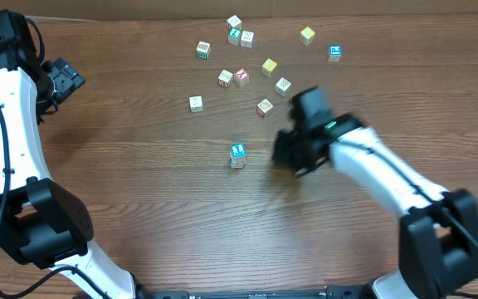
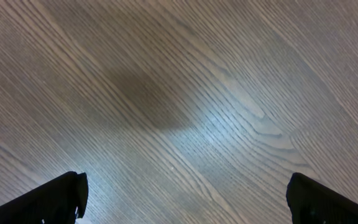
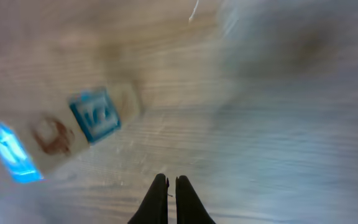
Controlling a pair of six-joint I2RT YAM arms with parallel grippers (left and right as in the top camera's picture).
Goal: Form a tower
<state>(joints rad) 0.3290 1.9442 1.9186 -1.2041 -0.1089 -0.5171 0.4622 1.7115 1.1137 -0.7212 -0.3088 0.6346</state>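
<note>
Near table centre, the tower (image 1: 237,155) is seen standing, with the right gripper (image 3: 171,186) at its 3 o'clock, not touching.
Right jaws are pressed together on nothing; the left gripper (image 2: 185,186) is spread wide, nothing held, over the table (image 2: 197,93); loose cubes (image 1: 241,76) are scattered toward 12 o'clock.

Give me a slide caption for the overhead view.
Right gripper, shut, beside a small tower of letter cubes; loose cubes scattered beyond; left gripper open, off to the side.
</note>
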